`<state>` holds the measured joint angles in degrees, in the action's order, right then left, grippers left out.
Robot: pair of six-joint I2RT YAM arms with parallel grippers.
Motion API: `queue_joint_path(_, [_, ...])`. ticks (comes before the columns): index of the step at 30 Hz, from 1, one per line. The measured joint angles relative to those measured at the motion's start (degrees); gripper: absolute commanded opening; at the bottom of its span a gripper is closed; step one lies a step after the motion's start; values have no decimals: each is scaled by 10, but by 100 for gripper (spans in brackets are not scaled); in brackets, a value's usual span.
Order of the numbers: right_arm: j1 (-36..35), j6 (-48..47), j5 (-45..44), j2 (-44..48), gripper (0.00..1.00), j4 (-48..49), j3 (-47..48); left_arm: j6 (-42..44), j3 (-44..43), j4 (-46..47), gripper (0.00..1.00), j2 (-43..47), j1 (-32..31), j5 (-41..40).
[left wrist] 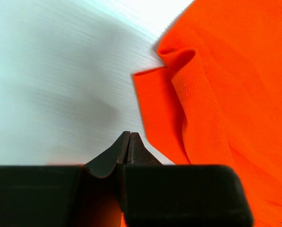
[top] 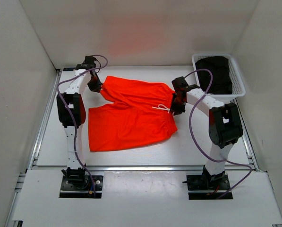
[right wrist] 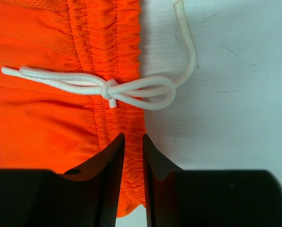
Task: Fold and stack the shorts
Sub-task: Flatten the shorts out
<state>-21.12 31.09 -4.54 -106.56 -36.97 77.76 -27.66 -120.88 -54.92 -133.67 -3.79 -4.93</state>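
Observation:
The bright orange-red shorts (top: 131, 118) lie spread on the table, waistband to the right and legs to the left. The white drawstring (top: 160, 108) is tied in a bow at the waistband and shows close up in the right wrist view (right wrist: 131, 87). My right gripper (top: 178, 106) is down on the waistband, and its jaws (right wrist: 132, 137) are nearly closed with a strip of gathered waistband (right wrist: 131, 161) between them. My left gripper (top: 95, 87) is at the far leg's hem. Its jaws (left wrist: 129, 135) are shut with nothing between the tips, just left of the folded-over hem (left wrist: 159, 109).
A white plastic basket (top: 237, 80) stands at the back right with a black garment (top: 216, 73) in it. White walls close in the table at the left, back and right. The right arm's purple cable loops near the basket.

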Motion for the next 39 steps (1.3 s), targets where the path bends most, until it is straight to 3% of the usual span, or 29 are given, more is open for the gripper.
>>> queue_joint_path(9, [0, 0, 3, 0, 25, 0, 0, 2, -69, 9, 30, -48, 7, 40])
queue_joint_path(13, [0, 0, 3, 0, 25, 0, 0, 4, -99, 9, 47, -87, -2, 55])
queue_joint_path(14, [0, 0, 3, 0, 25, 0, 0, 4, -106, 10, 56, -98, -5, 58])
queue_joint_path(17, [0, 0, 4, 0, 25, 0, 0, 5, -117, 10, 62, -118, -13, 62])
queue_joint_path(20, [0, 0, 4, 0, 25, 0, 0, 4, -128, 10, 62, -122, -19, 62])
queue_joint_path(24, [0, 0, 4, 0, 25, 0, 0, 5, -129, 9, 44, -122, -23, 61])
queue_joint_path(26, [0, 0, 4, 0, 25, 0, 0, 5, -129, 9, 26, -122, -23, 59])
queue_joint_path(29, [0, 0, 4, 0, 25, 0, 0, 8, -129, 9, 14, -122, -23, 56])
queue_joint_path(39, [0, 0, 4, 0, 25, 0, 0, 17, -122, 9, 10, -119, -23, 41])
